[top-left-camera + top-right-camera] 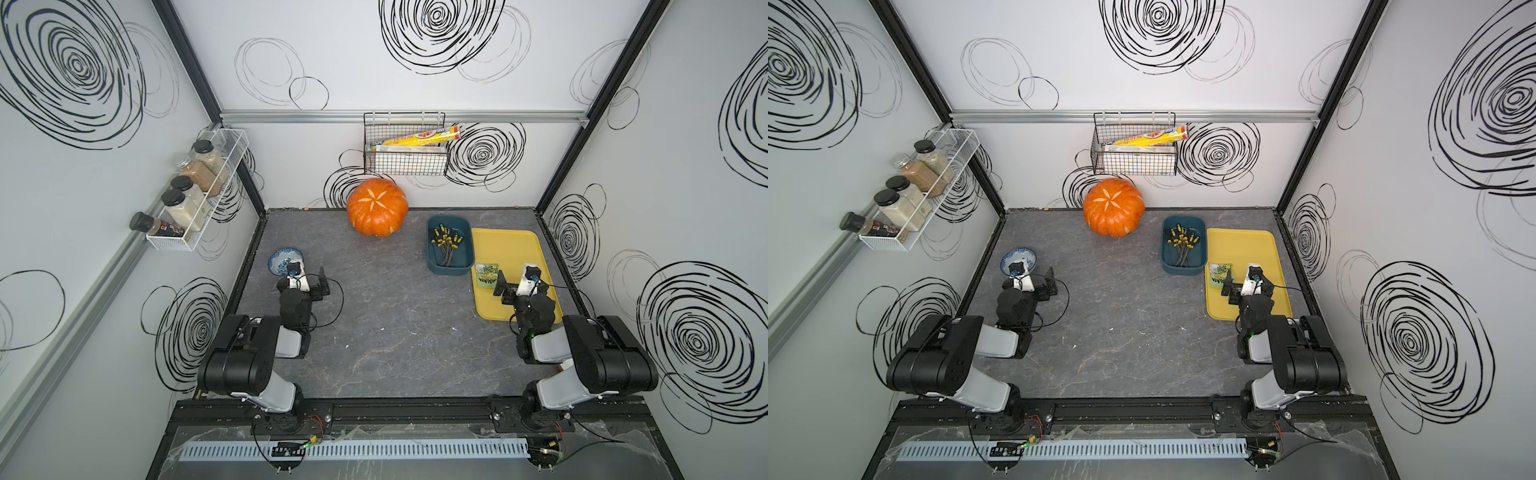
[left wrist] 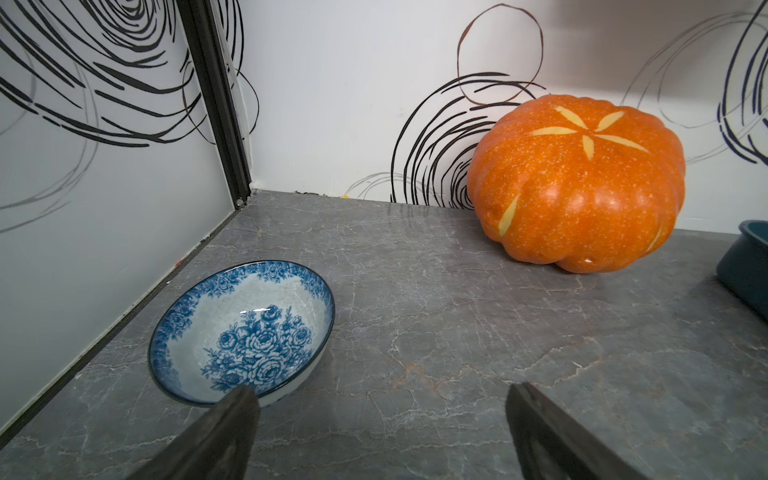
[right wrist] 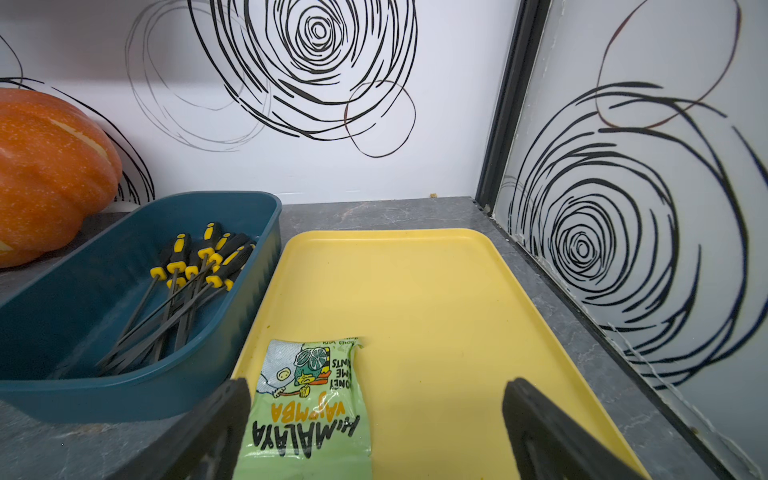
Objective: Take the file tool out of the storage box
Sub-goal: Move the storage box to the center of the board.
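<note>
Teal plastic storage box sits just beside a yellow tray, holding a crossed heap of file tools. The right gripper hovers over the tray's snack packet, jaws wide and empty. The left gripper, also wide and empty, is near a bowl. Risk: the tangled shafts may lift 2 files together.

Place: I see a mock kitchen inside a robot test booth.
Kitchen: spice jars in a rack, wire basket on the wall, bowl, pumpkin, stone-look worktop.
Booth: scribbled panels, black frame posts, arms on a rail.
</note>
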Action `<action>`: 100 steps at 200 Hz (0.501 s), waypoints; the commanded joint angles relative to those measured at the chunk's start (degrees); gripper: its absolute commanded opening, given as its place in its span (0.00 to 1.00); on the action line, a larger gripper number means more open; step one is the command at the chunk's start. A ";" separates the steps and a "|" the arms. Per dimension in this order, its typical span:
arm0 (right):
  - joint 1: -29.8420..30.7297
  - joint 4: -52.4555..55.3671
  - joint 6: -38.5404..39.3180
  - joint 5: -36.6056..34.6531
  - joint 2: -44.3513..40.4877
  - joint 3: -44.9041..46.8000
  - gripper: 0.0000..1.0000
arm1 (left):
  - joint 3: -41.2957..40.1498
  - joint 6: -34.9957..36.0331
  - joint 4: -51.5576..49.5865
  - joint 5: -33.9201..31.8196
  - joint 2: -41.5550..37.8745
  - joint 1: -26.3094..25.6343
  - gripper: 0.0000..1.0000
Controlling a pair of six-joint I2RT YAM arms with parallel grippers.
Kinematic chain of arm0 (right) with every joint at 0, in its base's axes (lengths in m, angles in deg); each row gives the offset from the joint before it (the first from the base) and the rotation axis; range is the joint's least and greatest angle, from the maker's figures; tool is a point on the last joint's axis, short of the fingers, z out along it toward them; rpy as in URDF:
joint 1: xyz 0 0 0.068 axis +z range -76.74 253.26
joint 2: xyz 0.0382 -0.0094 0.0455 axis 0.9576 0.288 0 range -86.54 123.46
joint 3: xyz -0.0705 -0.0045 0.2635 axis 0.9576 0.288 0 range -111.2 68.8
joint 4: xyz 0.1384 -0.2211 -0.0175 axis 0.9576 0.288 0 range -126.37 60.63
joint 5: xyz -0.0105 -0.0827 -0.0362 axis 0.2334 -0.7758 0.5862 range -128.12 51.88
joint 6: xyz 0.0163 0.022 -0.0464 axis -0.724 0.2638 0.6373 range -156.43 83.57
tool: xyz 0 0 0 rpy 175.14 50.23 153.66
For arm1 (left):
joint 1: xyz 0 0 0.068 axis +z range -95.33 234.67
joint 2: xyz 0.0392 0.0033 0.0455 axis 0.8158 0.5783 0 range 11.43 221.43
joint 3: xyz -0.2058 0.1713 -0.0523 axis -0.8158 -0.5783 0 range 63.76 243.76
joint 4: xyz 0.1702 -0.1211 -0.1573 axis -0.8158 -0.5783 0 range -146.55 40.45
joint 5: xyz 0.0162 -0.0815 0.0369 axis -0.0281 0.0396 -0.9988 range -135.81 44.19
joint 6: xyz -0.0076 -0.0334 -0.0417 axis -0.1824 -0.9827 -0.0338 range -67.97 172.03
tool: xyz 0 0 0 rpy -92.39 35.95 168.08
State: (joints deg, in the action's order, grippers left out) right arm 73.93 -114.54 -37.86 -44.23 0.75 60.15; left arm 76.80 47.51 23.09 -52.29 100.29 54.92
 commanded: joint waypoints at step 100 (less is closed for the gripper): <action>1.00 25.58 -15.35 2.69 -14.67 -12.68 1.00 | 12.83 -20.43 -31.82 -2.52 -23.47 -7.34 0.99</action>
State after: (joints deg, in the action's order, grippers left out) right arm 74.69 -97.91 -45.73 -42.94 -16.04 52.31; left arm 82.92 38.57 5.39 -60.21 77.56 47.79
